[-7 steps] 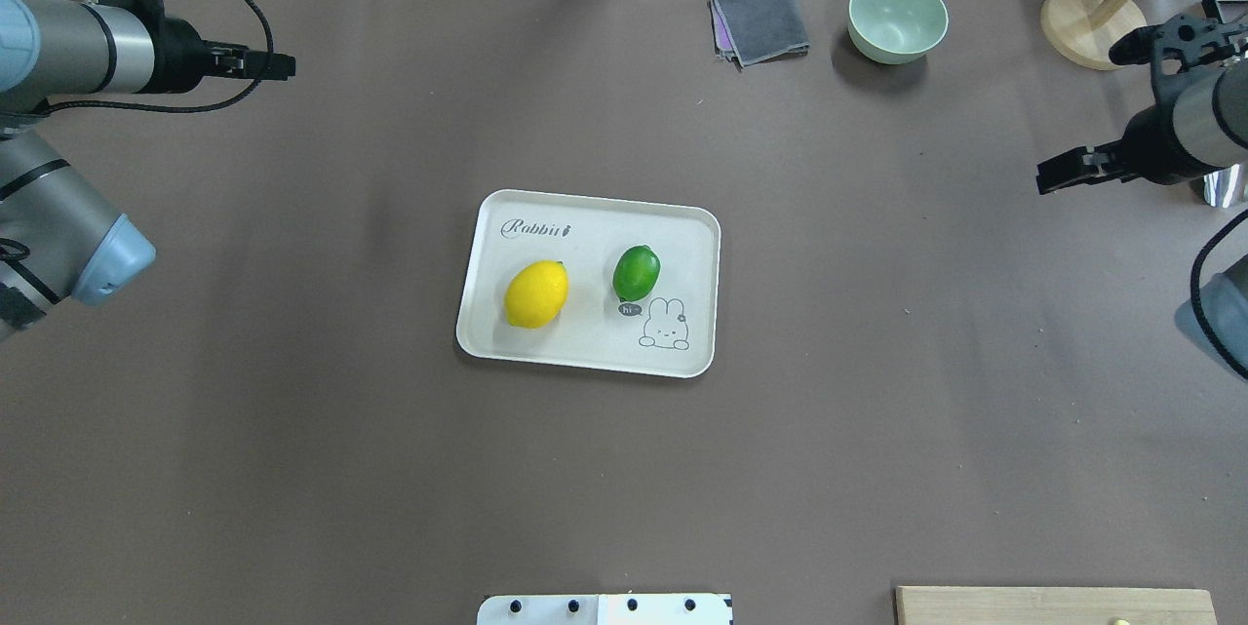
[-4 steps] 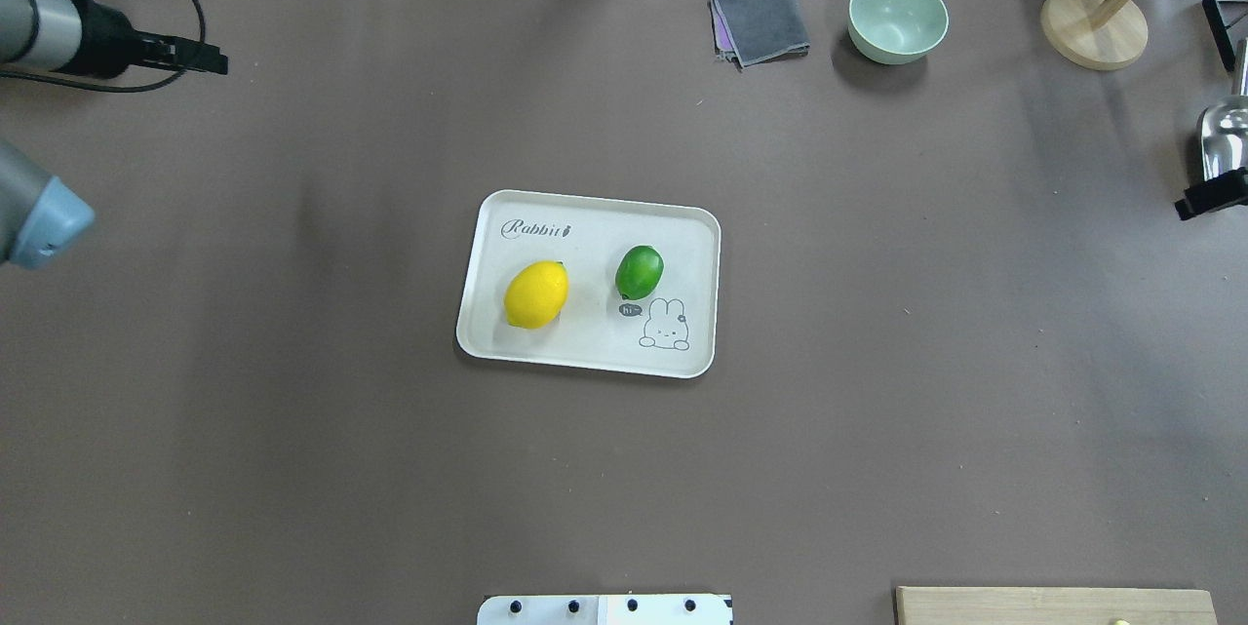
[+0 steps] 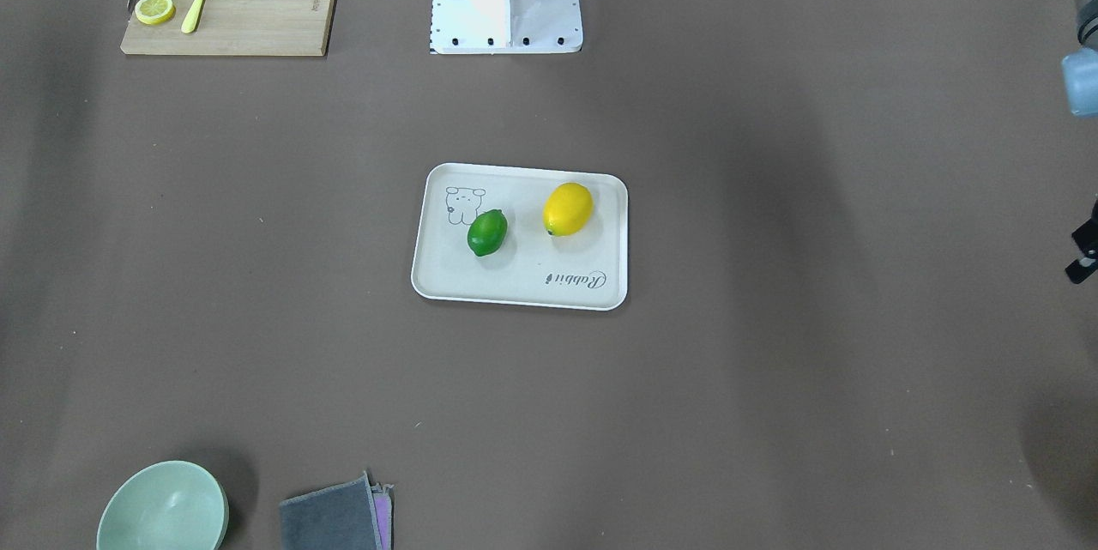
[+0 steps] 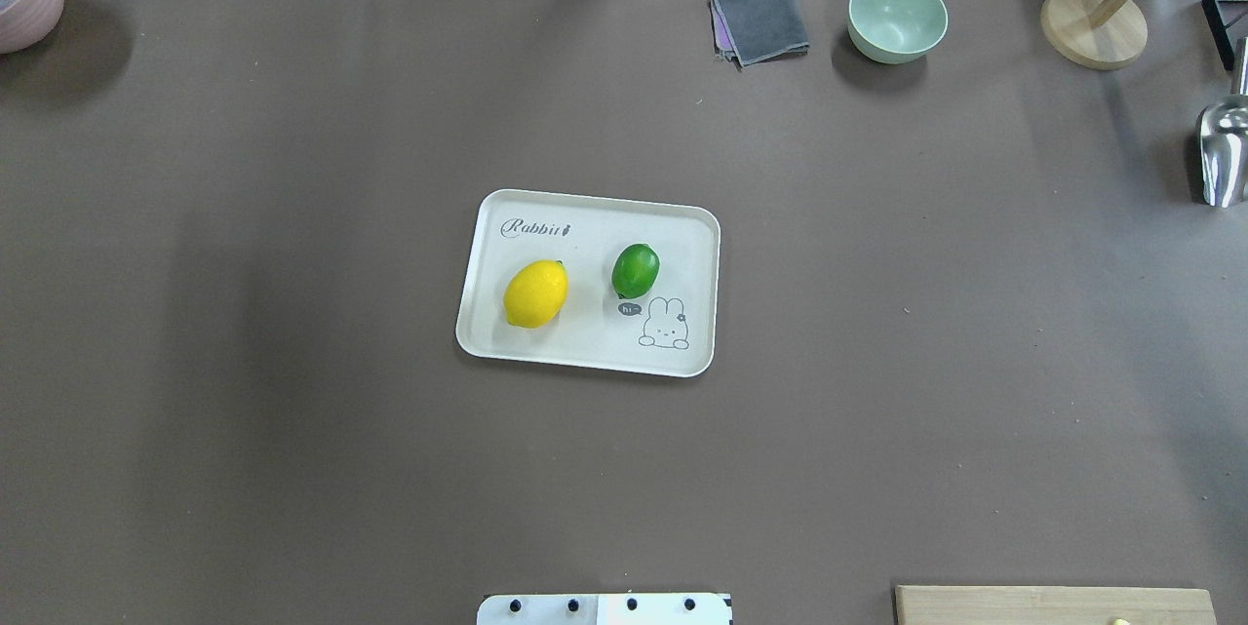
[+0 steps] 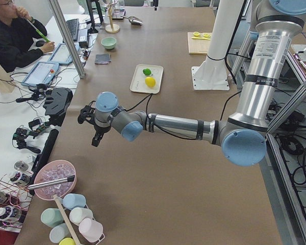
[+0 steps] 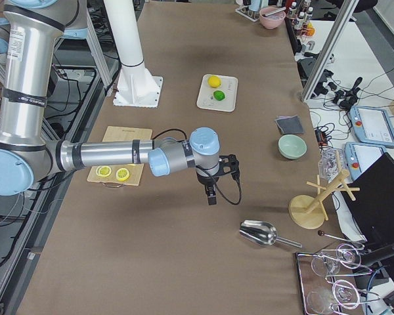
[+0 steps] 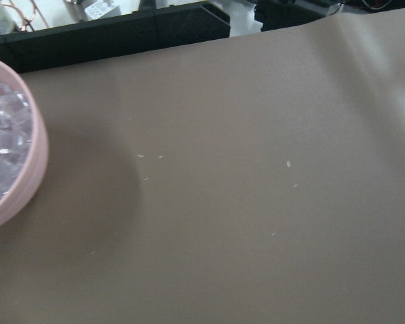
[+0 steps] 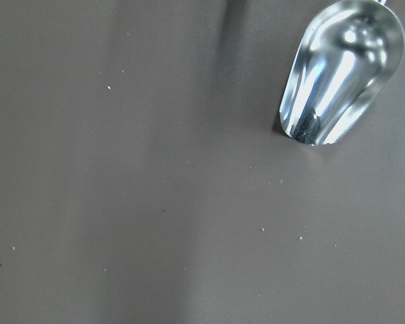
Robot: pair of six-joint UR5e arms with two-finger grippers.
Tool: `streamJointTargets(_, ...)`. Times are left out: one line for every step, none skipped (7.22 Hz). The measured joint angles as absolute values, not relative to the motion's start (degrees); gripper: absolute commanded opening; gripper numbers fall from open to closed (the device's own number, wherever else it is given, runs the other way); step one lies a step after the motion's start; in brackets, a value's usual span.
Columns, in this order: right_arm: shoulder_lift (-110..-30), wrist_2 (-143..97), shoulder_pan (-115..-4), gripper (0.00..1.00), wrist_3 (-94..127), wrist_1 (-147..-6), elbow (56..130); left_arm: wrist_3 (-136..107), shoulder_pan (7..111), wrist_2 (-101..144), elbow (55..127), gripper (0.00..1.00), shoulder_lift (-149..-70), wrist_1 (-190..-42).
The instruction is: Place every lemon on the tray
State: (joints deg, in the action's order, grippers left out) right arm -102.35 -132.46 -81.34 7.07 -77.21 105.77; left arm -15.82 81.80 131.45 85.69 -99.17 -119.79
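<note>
The yellow lemon (image 4: pixel 535 293) and green lemon (image 4: pixel 636 271) lie apart inside the tray (image 4: pixel 585 340) at mid-surface, so the job looks done. The left hand (image 5: pixel 95 140) hangs near the left edge, the right hand (image 6: pixel 211 197) near the right edge; how wide either stands I cannot tell. Keep both away: jogged fruit rolls.

tray (image 4: pixel 595 344) is sitting mid-table | yellow lemon (image 4: pixel 535 293) is lying on its left half | green lemon (image 4: pixel 636 271) is lying on its right half, just beyond the rabbit drawing (image 4: pixel 665 325) | grey cloth (image 4: pixel 760 21) and pale green bowl (image 4: pixel 897 18) are sitting side by side near the far edge | metal scoop (image 4: pixel 1224 152) is lying at the right edge
</note>
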Motion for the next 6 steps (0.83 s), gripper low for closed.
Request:
streamJointTargets(-102.4,-132.8,-82.2,1.0,6.4,-78.8,105.8,-12.2,84.3,131.7,89.3,0.98,-95.5,-115.2)
streamJointTargets(-102.2,-133.5,-83.5,1.0,5.8,-81.4,106.0,-10.2,85.9,131.8,93.2,0.98,-92.6,-109.9)
streamJointTargets(-101.8,-134.4,-85.0,1.0,4.4,-84.8,106.3,-8.2,87.2,131.9,96.1,0.98,-90.8,-104.7)
streamJointTargets(-100.4,-134.9,-85.8,1.0,2.5,-89.1,106.3,-6.7,88.1,131.9,97.6,0.98,-90.0,-100.4)
streamJointTargets(-97.4,-134.9,-86.3,1.0,1.3,-94.0,105.9,-5.9,88.5,131.8,98.1,0.98,-89.6,-97.8)
streamJointTargets(-94.6,-134.7,-86.5,1.0,0.7,-97.9,105.2,-5.5,88.7,131.8,98.1,0.98,-89.4,-96.6)
